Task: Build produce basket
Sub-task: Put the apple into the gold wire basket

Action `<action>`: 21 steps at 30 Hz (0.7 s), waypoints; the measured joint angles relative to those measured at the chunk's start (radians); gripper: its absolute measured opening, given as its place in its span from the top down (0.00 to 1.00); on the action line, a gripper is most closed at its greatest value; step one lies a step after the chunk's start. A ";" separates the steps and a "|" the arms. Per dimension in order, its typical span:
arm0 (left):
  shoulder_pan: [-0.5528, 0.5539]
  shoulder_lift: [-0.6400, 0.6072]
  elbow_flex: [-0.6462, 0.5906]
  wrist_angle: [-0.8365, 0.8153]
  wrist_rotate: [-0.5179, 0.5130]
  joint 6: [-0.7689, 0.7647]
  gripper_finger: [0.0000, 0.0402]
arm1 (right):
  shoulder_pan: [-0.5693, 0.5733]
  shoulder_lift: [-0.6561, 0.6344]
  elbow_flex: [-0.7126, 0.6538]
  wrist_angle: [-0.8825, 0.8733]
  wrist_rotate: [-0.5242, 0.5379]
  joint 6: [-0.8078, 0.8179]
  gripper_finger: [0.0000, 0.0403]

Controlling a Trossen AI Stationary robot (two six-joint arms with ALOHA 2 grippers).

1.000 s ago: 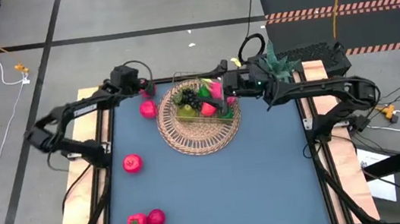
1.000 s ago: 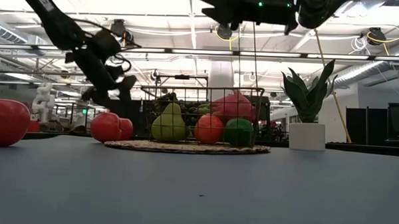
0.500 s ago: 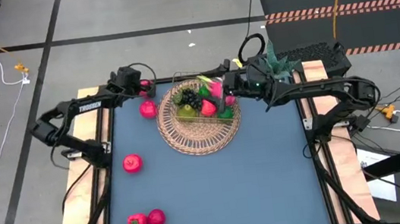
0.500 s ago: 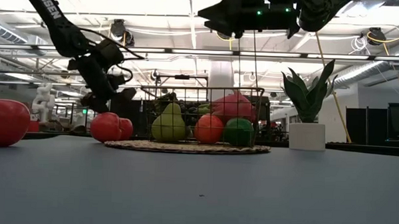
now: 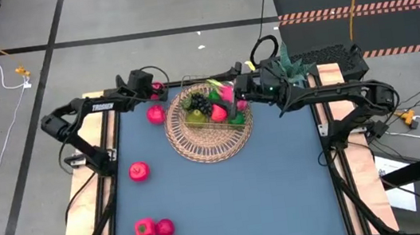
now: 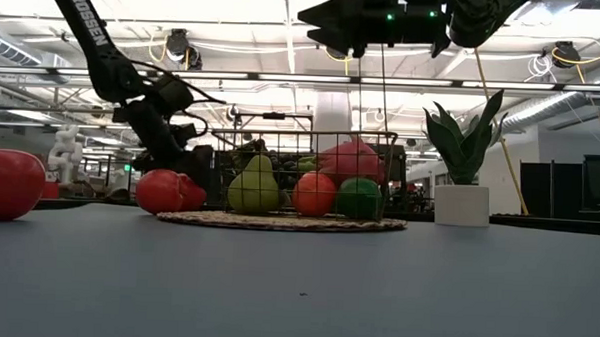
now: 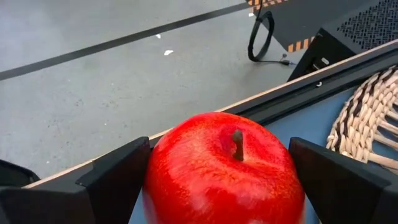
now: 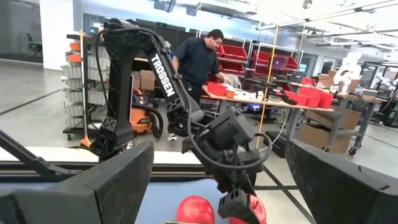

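From above, I see my left gripper (image 5: pixel 156 87) at the table's far edge, just left of the basket (image 5: pixel 211 137), sitting over a red apple (image 5: pixel 157 86) there. A second ago it hung higher over that spot; it has since come down. The right gripper (image 5: pixel 237 90) hovers over the wire frame (image 5: pixel 212 101) on the basket, much as before. Most produce is already inside the frame: grapes (image 5: pixel 199 101), a green pear (image 5: pixel 195 116) and pink-red pieces. Another red fruit (image 5: pixel 154 115) lies beside the basket's left rim, one (image 5: pixel 139 171) sits mid-left, and a pair (image 5: pixel 152 230) lies near the front edge, all unmoved.

At table level, the left gripper (image 6: pixel 172 152) has come down from above the red apple (image 6: pixel 169 191) to its top. The basket (image 6: pixel 281 222) holds a pear (image 6: pixel 253 184), a red fruit (image 6: pixel 315 193) and a green one (image 6: pixel 359 198). The plant (image 6: pixel 463 164) stands to the right.

Through the left wrist, the apple (image 7: pixel 224 168) fills the space between my two fingers (image 7: pixel 118 177), which stand spread on either side; I cannot tell whether they touch it. Basket weave (image 7: pixel 367 127) shows just beside.

Through the right wrist, the fingers (image 8: pixel 115 177) are wide apart with nothing between them. Beyond, the left arm (image 8: pixel 161 93) bends down over two red fruits (image 8: pixel 194 210), and a person (image 8: pixel 198 59) stands at a bench behind.
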 joint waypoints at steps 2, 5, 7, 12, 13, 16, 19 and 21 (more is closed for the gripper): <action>0.000 -0.008 -0.001 -0.009 0.001 0.002 0.08 | 0.000 0.000 0.000 -0.004 0.000 -0.001 0.11; 0.000 -0.024 -0.003 -0.038 0.003 0.023 0.15 | 0.000 0.000 0.000 -0.008 0.000 -0.002 0.11; 0.001 -0.038 -0.004 -0.064 0.001 0.029 0.20 | 0.000 0.000 0.000 -0.012 0.001 -0.003 0.11; 0.001 -0.092 -0.008 -0.118 -0.011 0.039 0.21 | 0.000 0.000 0.000 -0.015 0.001 -0.014 0.11; 0.001 -0.108 -0.009 -0.132 -0.014 0.040 0.21 | 0.000 0.000 0.000 -0.015 0.002 -0.014 0.11; 0.000 -0.176 -0.014 -0.188 -0.014 0.048 0.20 | -0.001 0.000 0.000 -0.015 0.002 -0.014 0.11; -0.002 -0.276 -0.011 -0.190 -0.014 0.055 0.18 | -0.001 0.000 0.000 -0.015 0.002 -0.016 0.11; -0.014 -0.337 -0.011 -0.192 -0.003 0.062 0.19 | -0.001 0.000 0.000 -0.014 0.002 -0.017 0.11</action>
